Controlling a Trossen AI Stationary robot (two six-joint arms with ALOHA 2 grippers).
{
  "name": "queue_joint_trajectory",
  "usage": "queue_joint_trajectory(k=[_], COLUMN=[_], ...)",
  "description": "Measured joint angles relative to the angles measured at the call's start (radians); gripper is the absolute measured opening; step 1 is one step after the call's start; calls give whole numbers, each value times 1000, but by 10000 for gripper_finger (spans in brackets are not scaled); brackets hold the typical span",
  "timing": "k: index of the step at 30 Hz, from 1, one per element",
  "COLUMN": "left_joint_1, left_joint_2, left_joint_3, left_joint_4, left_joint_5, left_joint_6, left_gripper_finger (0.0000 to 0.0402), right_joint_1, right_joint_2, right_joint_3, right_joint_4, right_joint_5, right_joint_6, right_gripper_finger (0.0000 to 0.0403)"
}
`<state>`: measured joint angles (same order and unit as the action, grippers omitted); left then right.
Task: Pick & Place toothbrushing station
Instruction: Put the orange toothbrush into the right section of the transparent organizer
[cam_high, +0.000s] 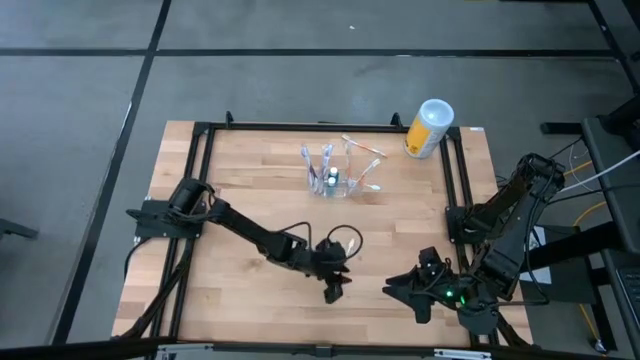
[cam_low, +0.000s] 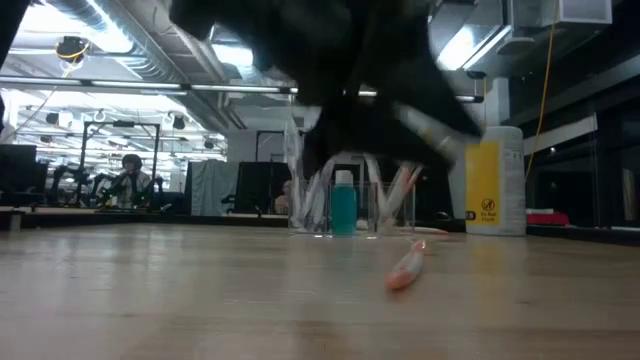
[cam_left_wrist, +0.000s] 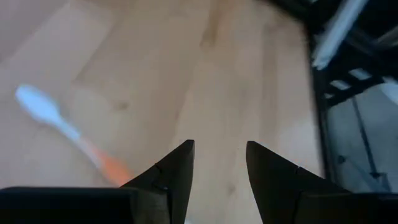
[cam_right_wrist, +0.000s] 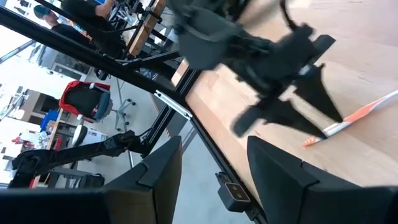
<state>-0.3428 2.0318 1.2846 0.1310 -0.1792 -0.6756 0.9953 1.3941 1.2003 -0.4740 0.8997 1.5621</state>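
Grey floor with dark seams surrounds a pale wooden bench edged by a black frame; the low view opens onto a lit hall of ceiling ducts and desks, with a person seated far back. Toward the bench's 1 o'clock corner lies a yellow canister with a white lid; its dark label print cannot be read. At 12 o'clock, near the far edge, stands the toothbrushing station, clear plastic holding upright brushes and, seen from the low view, a teal bottle. Left hand sits at 6 o'clock, fingers spread, nothing between them, over an orange-and-white toothbrush lying flat. Right hand waits at 5 o'clock, fingers apart and empty.
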Motion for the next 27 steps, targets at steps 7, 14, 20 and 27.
queue_joint_trajectory(k=[7, 14, 20, 27], left_joint_1=[-1, -16, -20, -13], left_joint_2=[79, 103, 58, 8], left_joint_3=[-2, 3, 1, -6], left_joint_4=[-9, -93, -301, -336], left_joint_5=[79, 69, -115, -185], left_joint_6=[-41, -59, -85, 21], left_gripper_finger=[143, 143, 143, 143], right_joint_1=[-2, -2, -2, -2], right_joint_2=[0, 0, 0, 0], right_joint_3=[0, 0, 0, 0], right_joint_4=[-2, 11, 11, 10], right_joint_5=[-2, -2, -2, -2], right_joint_6=[-7, -2, -3, -3], right_gripper_finger=[184, 184, 184, 184])
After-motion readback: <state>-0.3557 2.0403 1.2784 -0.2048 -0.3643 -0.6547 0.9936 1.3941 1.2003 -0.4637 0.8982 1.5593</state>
